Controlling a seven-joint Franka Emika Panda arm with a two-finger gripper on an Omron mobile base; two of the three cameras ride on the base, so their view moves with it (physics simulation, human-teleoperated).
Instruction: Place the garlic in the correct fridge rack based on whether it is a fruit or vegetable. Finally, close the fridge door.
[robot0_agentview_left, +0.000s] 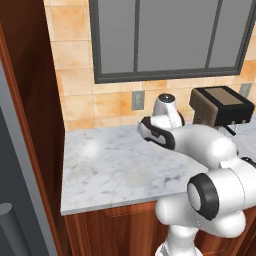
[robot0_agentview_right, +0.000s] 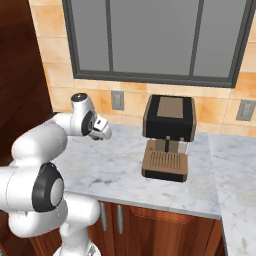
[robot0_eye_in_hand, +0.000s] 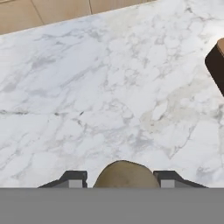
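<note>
The garlic (robot0_eye_in_hand: 126, 175) sits between the two dark fingertips of the gripper (robot0_eye_in_hand: 120, 178), the jaws drawn in close on either side of it, so it looks held, lifted above the marble counter (robot0_agentview_left: 110, 170). That is the pick-up done, I'd judge; carrying it to the fridge rack, setting it down and shutting the door are all left. The arm is folded back on itself over the counter, the hand pointing down, left of the coffee machine (robot0_agentview_right: 167, 137).
</note>
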